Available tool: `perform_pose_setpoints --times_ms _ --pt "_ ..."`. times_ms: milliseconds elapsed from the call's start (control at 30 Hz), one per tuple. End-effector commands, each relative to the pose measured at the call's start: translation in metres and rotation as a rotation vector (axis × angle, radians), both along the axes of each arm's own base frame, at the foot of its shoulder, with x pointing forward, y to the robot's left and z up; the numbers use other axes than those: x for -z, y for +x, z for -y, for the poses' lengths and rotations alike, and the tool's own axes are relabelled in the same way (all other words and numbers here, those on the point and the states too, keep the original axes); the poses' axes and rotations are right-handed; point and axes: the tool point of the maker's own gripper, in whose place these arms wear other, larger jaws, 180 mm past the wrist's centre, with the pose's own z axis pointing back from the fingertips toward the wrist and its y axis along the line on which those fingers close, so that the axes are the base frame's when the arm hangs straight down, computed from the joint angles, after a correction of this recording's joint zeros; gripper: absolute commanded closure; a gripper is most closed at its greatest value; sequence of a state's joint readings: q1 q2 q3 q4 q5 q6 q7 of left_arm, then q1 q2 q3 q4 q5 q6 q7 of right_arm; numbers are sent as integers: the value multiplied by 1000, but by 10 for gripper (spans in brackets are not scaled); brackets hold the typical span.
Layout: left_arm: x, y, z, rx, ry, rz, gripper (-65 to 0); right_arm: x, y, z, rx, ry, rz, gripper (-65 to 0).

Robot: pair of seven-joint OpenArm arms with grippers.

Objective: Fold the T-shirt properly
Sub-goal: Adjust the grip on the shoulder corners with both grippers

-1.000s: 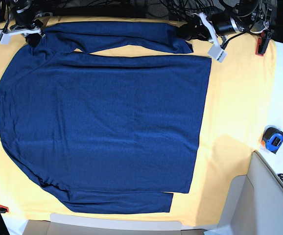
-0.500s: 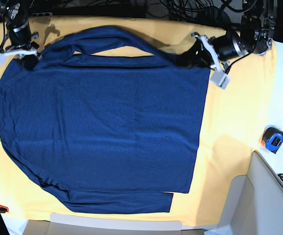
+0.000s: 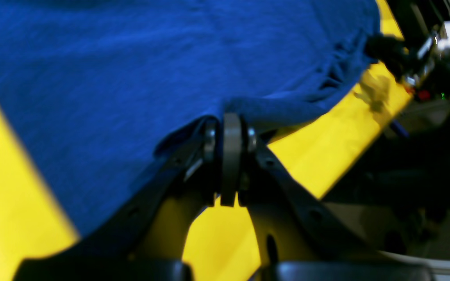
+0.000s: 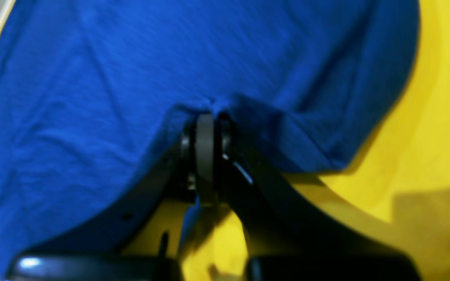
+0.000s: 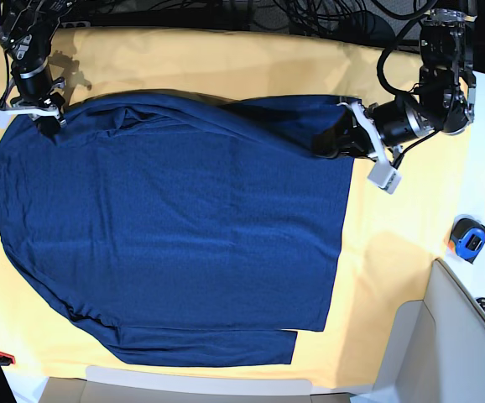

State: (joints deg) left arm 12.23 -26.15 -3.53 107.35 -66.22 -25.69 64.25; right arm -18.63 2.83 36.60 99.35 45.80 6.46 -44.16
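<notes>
The sleeve has been carried inward over the T-shirt (image 5: 175, 227), left gripper (image 5: 336, 141) and right gripper (image 5: 48, 111) each pinching its ends, its long axis running between them.

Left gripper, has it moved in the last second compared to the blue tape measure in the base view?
Yes. The left gripper, shut on the T-shirt, has come down the picture and slightly rightward, nearer the level of the fixed tape measure.

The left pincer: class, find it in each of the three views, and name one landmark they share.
Base: left pincer, upper right, at the T-shirt's edge.
Left wrist, centre, shut on the fabric.
Right wrist: not in it.
Shared landmark: yellow cloth.
</notes>
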Motion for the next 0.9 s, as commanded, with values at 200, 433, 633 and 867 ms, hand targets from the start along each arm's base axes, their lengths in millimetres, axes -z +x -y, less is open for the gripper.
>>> perform_pose_setpoints --times_ms 200,433,633,867 --pt "-24 30 -47 -148 5 92 0 -19 18 6 0 -25 74 0" --pt "-18 34 -51 -162 3 75 0 -29 34 5 0 -21 117 0" --pt "-8 30 -48 -149 2 41 0 -34 41 6 2 -20 138 0" --pt "37 15 -42 -137 -18 -113 -1 -13 34 7 17 14 90 0"
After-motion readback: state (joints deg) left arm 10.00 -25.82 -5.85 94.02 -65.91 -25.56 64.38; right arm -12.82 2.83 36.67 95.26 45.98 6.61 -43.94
